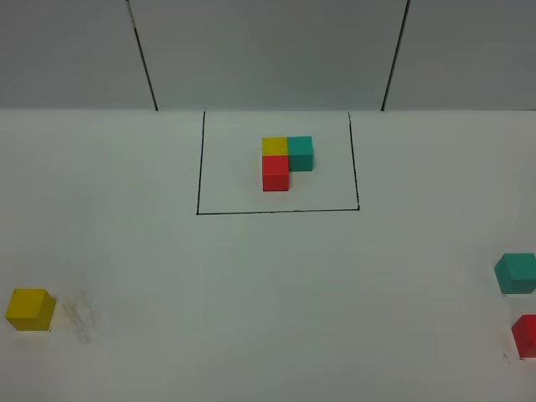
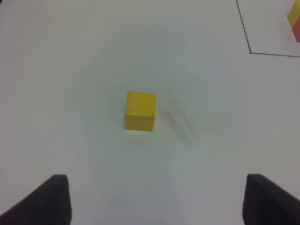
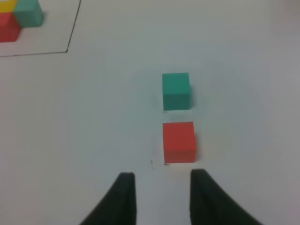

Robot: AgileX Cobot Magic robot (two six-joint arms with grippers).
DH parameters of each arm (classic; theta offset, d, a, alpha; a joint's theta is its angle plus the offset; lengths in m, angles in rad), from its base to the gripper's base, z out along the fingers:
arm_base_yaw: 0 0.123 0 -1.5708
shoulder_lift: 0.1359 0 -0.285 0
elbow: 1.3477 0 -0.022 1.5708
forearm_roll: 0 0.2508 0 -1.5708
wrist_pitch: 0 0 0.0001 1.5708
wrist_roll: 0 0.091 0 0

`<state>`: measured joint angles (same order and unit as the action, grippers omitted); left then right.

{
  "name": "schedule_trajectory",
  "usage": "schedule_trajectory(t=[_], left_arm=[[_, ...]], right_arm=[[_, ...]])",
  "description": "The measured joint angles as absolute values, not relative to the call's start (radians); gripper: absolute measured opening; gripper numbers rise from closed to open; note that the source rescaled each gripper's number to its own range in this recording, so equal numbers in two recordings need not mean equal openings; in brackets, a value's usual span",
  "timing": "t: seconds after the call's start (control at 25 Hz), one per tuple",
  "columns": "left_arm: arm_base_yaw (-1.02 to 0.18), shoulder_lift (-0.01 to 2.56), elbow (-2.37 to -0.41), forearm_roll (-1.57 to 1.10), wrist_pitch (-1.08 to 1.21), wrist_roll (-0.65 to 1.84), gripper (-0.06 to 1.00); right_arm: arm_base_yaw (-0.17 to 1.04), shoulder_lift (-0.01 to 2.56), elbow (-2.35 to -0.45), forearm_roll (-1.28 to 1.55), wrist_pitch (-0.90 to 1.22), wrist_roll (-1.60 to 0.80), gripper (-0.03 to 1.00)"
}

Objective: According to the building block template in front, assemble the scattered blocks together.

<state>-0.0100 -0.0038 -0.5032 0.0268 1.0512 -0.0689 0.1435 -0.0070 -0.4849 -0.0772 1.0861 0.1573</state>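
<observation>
The building block template (image 1: 275,173) is a yellow, teal and red L of cubes inside a black drawn rectangle (image 1: 276,211) at the far middle. Of the scattered blocks, the yellow cube (image 1: 30,309) lies near left. The teal cube (image 1: 515,273) and red cube (image 1: 526,335) lie at the right edge. Neither gripper shows in the high view. In the left wrist view my left gripper (image 2: 159,201) is open wide, short of the yellow cube (image 2: 140,110). In the right wrist view my right gripper (image 3: 163,197) is open, just short of the red cube (image 3: 178,142), with the teal cube (image 3: 176,91) beyond it.
The white table (image 1: 268,293) carries a faint grey smudge (image 1: 79,316) beside the yellow cube. A grey panelled wall (image 1: 268,50) stands behind the table. The template's corner shows in the left wrist view (image 2: 294,16) and in the right wrist view (image 3: 16,18).
</observation>
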Motion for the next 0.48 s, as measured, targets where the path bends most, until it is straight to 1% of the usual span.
schedule_trajectory(t=[0.48], left_arm=[[-0.01,-0.004,-0.503,0.027,1.051,-0.069,0.72]], right_arm=[[0.143,-0.007,-0.485,-0.077,1.086,0.157,0.0]])
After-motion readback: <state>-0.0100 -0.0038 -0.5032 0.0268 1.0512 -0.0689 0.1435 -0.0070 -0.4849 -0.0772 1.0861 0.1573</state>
